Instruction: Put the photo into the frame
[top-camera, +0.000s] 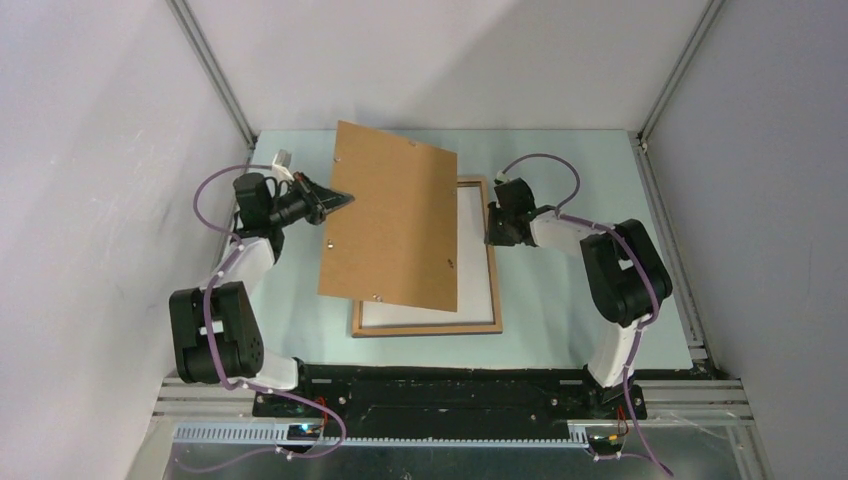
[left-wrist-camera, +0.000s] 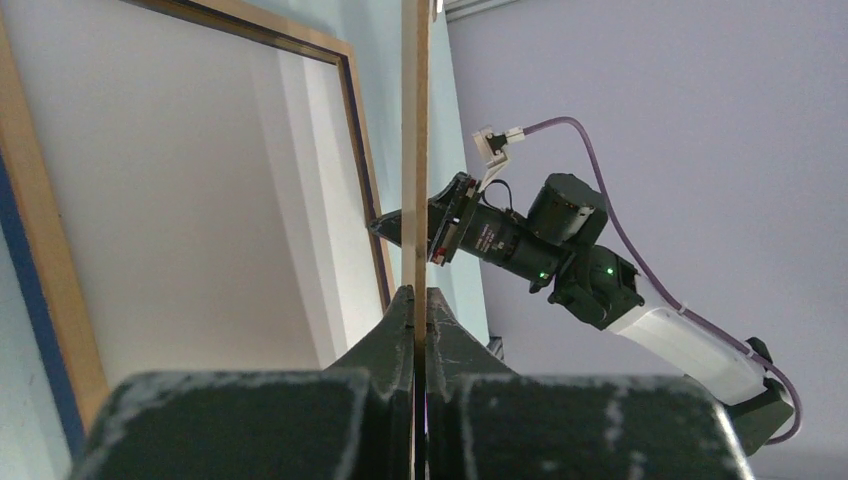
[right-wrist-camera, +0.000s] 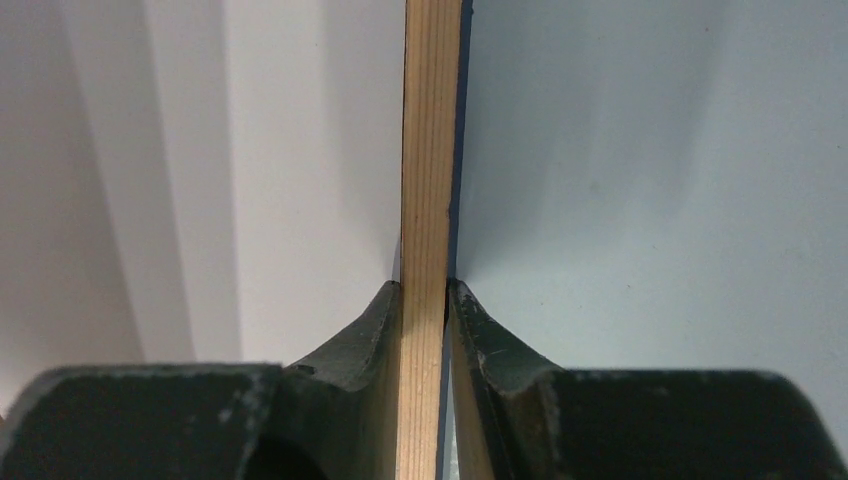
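The frame lies flat on the table, wood-brown side up. A plain white surface, the photo's reverse, fills its opening; the printed side is hidden. My left gripper is shut on the left edge of the solid brown backing board and holds it lifted and tilted over the frame's left part. In the left wrist view the board is edge-on between the shut jaws. My right gripper is shut on the frame's right rail, with the white reverse to its left.
The pale green table ends at grey enclosure walls on the left, back and right. The black arm bases and a metal rail line the near edge. The right arm shows beyond the board in the left wrist view.
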